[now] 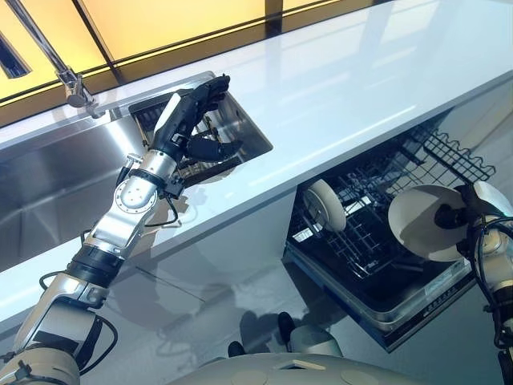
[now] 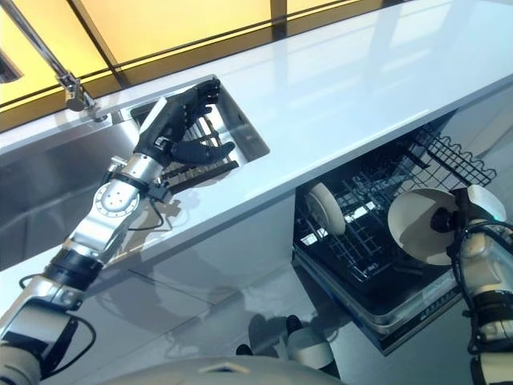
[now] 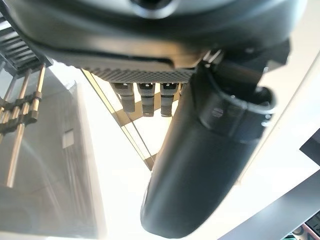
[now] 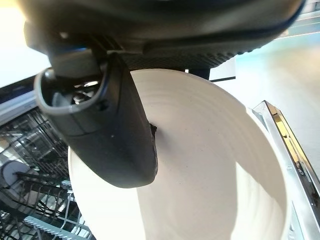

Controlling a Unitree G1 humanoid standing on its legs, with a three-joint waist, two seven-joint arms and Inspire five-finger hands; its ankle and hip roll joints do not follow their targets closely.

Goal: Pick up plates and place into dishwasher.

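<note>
You have one white plate [image 1: 325, 204] already standing on edge in the dishwasher rack [image 1: 377, 233], which is pulled out below the front edge of the worktop [image 1: 361, 88]. A second plate [image 1: 425, 220] is in your right hand [image 1: 465, 215], held upright over the near right part of the rack and not yet seated between the tines. In the right wrist view the thumb lies across the plate's face and the fingers curl behind its rim, so this hand is clamped on the plate.

Your left hand [image 1: 192, 120] is raised over the sink [image 1: 48, 176] at the left end of the worktop, above a drying grid [image 2: 200, 156] set in the basin. Its fingers are stretched out and relaxed, thumb spread to the side, holding nothing. Only bare, shiny steel shows under the grid near the hand. A tap [image 1: 56, 60] rises at the back left edge.

By my reading, the task is partway along: one plate loaded, one about to go in. The next move likely calls for lowering the held plate into a free slot beside the first.
</note>
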